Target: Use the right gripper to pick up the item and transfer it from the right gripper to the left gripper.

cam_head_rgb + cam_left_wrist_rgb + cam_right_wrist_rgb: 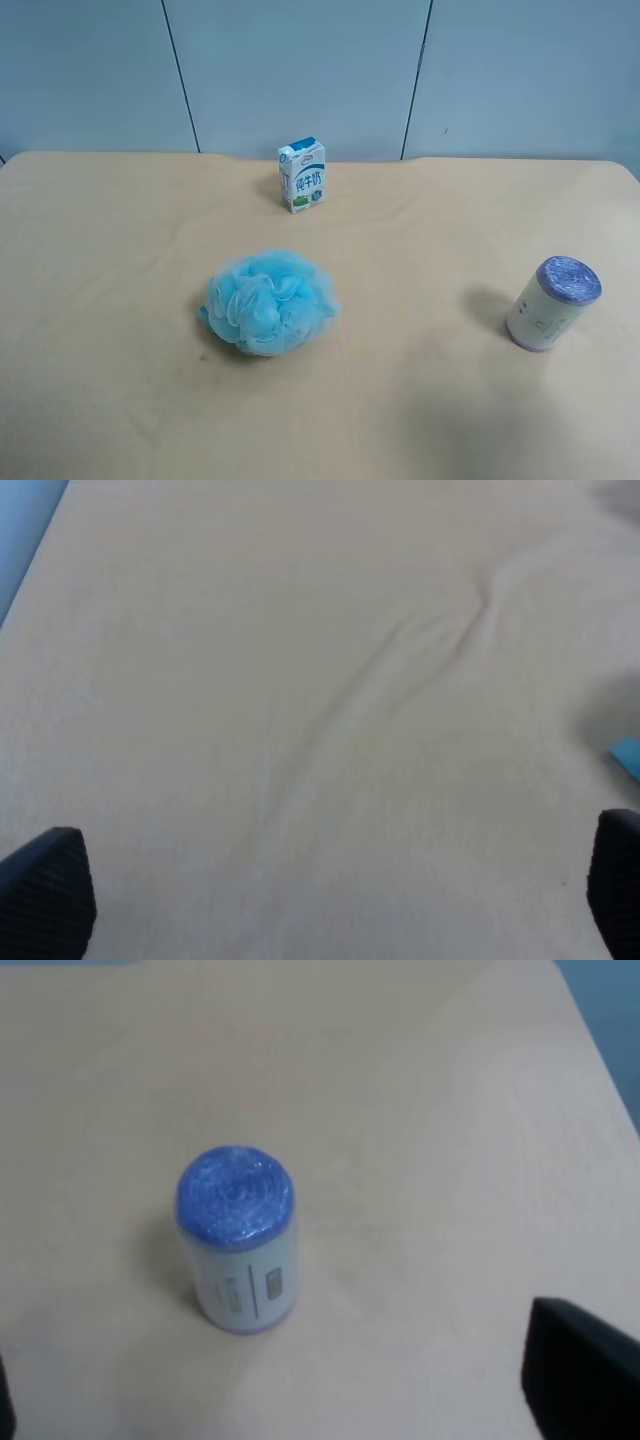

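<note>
**Pickup not begun: wrapped cylinder on the tabletop, both end effectors empty**

The beige-clothed tabletop [120, 230] carried all three objects, and no arm showed in the exterior high view. The fluffy blue bath puff [270, 302] sat around the middle of the tabletop and had no part in the job. The wrapped cylinder [553, 303], cream label with purple-blue ends, stood upright close to the tabletop edge at that view's right, well apart from the puff. The small blue-and-white milk carton [303, 175] stood upright near the far edge, also out of the way.

In the right wrist view the right end effector [280, 1380] had its fingers spread wide. They appeared only as dark tips at the frame's margins, with the wrapped cylinder [238, 1245] ahead of them and untouched. The left end effector [330, 880] was likewise spread wide, over bare cloth, holding nothing.

Judged from this, none of the task was done. The approach, the grasp, the lift, the handover to the left end effector and the release all remained.
</note>
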Tool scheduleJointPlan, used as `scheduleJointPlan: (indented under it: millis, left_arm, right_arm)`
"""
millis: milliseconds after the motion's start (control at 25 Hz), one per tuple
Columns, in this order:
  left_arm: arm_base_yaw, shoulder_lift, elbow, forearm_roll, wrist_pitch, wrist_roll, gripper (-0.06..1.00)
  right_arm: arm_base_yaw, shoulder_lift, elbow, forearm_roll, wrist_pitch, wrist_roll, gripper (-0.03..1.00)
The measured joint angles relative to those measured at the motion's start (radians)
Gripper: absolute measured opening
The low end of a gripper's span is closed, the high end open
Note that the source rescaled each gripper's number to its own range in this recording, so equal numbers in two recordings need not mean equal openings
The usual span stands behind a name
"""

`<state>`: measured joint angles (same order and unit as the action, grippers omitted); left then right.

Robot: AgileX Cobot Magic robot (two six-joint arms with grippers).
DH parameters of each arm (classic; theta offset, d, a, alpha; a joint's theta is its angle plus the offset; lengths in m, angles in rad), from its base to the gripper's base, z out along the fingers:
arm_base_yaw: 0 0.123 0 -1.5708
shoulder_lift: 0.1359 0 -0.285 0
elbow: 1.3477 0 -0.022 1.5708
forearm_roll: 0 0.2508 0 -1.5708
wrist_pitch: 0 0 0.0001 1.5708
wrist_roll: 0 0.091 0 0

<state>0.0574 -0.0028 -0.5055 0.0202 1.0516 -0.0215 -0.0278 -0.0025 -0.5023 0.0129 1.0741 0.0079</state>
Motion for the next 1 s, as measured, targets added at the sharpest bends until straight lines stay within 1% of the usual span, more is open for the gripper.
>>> scheduleJointPlan:
  millis: [840, 1000]
  left_arm:
    - [0.0, 0.0, 0.0, 0.0, 0.0, 0.0, 1.0]
    - [0.0, 0.0, 0.0, 0.0, 0.0, 0.0, 1.0]
  right_arm:
    - [0.0, 0.0, 0.0, 0.007, 0.0, 0.0, 1.0]
    - [0.0, 0.0, 0.0, 0.007, 0.0, 0.021, 1.0]
